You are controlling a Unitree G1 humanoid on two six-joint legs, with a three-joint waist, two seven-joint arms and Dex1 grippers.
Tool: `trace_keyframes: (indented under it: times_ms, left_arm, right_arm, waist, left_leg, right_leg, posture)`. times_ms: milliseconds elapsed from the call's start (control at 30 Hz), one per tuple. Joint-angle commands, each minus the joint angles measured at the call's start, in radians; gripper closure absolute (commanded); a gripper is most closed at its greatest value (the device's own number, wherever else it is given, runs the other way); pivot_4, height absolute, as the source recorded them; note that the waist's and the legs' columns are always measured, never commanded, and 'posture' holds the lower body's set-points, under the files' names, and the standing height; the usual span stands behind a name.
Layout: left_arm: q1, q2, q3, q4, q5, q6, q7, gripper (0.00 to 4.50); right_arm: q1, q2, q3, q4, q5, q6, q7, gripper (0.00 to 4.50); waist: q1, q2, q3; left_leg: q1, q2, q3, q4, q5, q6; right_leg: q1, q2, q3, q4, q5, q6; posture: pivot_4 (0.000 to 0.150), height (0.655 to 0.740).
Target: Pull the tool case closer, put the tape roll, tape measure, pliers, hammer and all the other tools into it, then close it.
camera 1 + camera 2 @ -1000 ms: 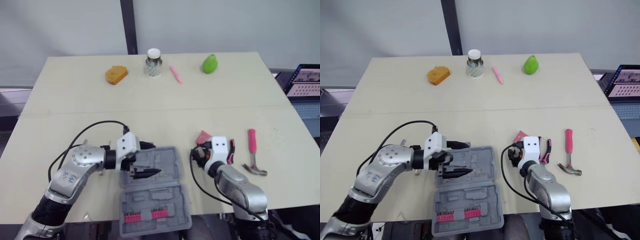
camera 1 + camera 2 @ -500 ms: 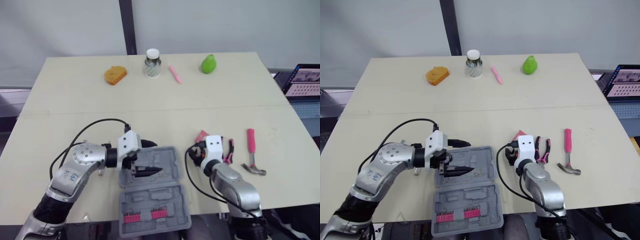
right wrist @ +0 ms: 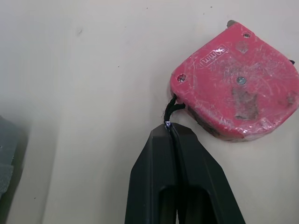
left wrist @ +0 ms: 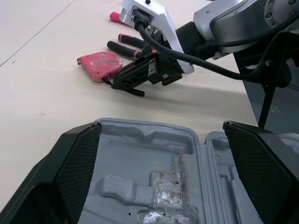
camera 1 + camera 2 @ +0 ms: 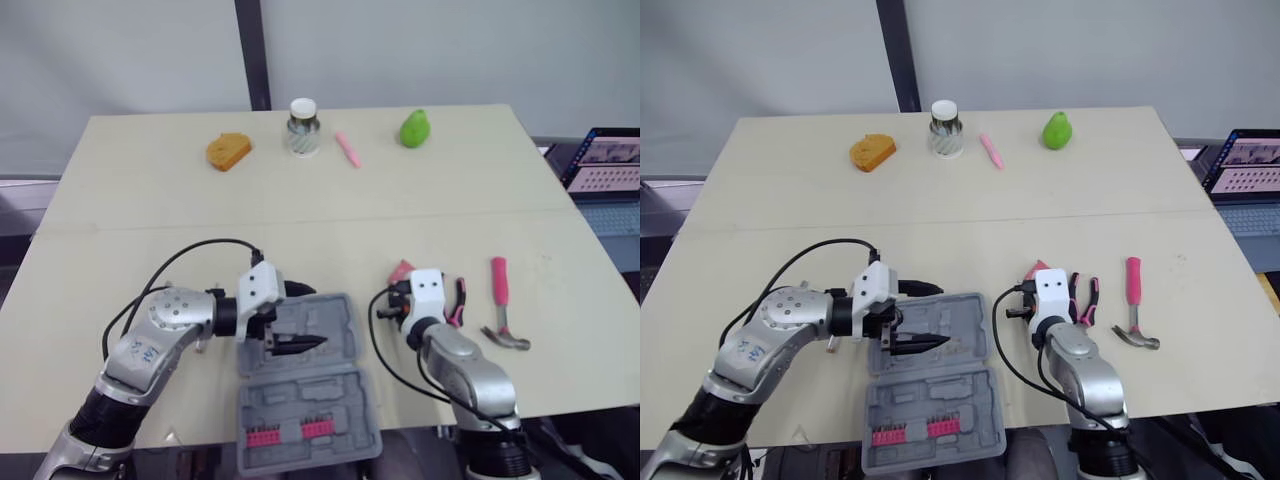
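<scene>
Right hand (image 3: 170,128), fingers together, nips only the red plastic tape measure's (image 3: 236,88) cord (image 3: 172,106); it may slip. Left hand (image 5: 300,317) gapes apart.

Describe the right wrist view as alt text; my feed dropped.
The shut right gripper has its tips at the short black cord of a scuffed red tape measure lying flat on the beige table. A grey tool case corner shows at one edge.

The pale table (image 5: 300,225) carries, along its far edge, an orange piece (image 5: 229,151), a white-lidded jar (image 5: 303,127), a pink marker (image 5: 346,148) and a green pear (image 5: 415,128). Near the front lies the open grey tool case (image 5: 310,400), and to its right a red tape measure (image 5: 401,271), pliers (image 5: 459,300) and a pink-handled hammer (image 5: 500,290).
</scene>
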State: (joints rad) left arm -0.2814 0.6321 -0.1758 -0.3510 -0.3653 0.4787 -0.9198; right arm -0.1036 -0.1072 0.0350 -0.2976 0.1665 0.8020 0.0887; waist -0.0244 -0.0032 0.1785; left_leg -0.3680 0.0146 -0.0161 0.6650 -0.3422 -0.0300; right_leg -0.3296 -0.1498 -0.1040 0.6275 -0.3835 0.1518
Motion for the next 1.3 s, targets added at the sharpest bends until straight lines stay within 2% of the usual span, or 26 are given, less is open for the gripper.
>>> trace_keyframes:
  times_ms: [33, 333, 667, 1033, 1233, 1267, 1300]
  left_arm:
    - [0.035, 0.043, 0.001, -0.038, 0.007, -0.026, -0.041, 0.00]
    - [0.108, 0.185, 0.010, -0.017, 0.020, -0.103, -0.188, 0.00]
    - [0.108, 0.212, 0.001, -0.022, 0.016, -0.109, -0.239, 0.00]
    - [0.100, 0.199, -0.009, -0.025, 0.019, -0.109, -0.246, 0.00]
    - [0.123, 0.186, -0.003, -0.049, 0.018, -0.120, -0.224, 0.00]
    - [0.131, 0.180, 0.002, -0.055, 0.015, -0.124, -0.217, 0.00]
    - [0.143, 0.174, 0.009, -0.063, 0.013, -0.133, -0.209, 0.00]
  right_arm:
    - [0.121, -0.055, 0.007, -0.106, 0.044, 0.062, 0.074, 4.47]
    - [0.362, -0.185, -0.101, -0.359, 0.164, 0.167, 0.168, 4.47]
    - [0.555, -0.191, -0.063, -0.481, 0.235, 0.198, 0.170, 4.47]
    - [0.598, -0.199, -0.015, -0.518, 0.258, 0.212, 0.161, 4.47]
    - [0.578, -0.280, -0.070, -0.523, 0.295, 0.206, 0.236, 4.47]
    - [0.574, -0.313, -0.092, -0.527, 0.311, 0.205, 0.266, 3.93]
    - [0.565, -0.349, -0.129, -0.532, 0.339, 0.207, 0.303, 3.66]
  waist:
    - [0.000, 0.000, 0.000]
    - [0.027, 0.000, 0.000]
    - [0.027, 0.000, 0.000]
    - [0.026, 0.000, 0.000]
    - [0.026, 0.000, 0.000]
    - [0.027, 0.000, 0.000]
    - [0.027, 0.000, 0.000]
  left_leg:
    - [0.000, 0.000, 0.000, 0.000, 0.000, 0.000]
    - [0.000, 0.000, 0.000, 0.000, 0.000, 0.000]
    - [0.000, -0.001, 0.001, 0.000, 0.000, 0.000]
    - [0.000, -0.001, 0.001, 0.000, 0.000, 0.000]
    - [0.000, -0.001, 0.001, 0.000, 0.000, 0.000]
    - [0.000, -0.001, 0.002, 0.001, 0.000, 0.000]
    - [-0.001, -0.001, 0.001, 0.001, 0.000, 0.000]
  right_leg:
    - [0.000, 0.000, 0.000, 0.000, 0.000, 0.000]
    - [0.001, 0.000, 0.001, -0.002, 0.000, -0.001]
    - [0.001, 0.000, 0.002, -0.002, 0.000, -0.001]
    - [0.001, 0.000, 0.002, -0.002, 0.000, -0.001]
    - [0.001, 0.000, 0.002, -0.002, 0.000, -0.001]
    - [0.001, 0.000, 0.003, -0.003, 0.000, -0.001]
    - [0.001, 0.000, 0.003, -0.003, 0.000, -0.001]
  posture:
    - [0.150, 0.7400]
    - [0.150, 0.7400]
    - [0.150, 0.7400]
    - [0.150, 0.7400]
    - [0.150, 0.7400]
    - [0.150, 0.7400]
    - [0.150, 0.7400]
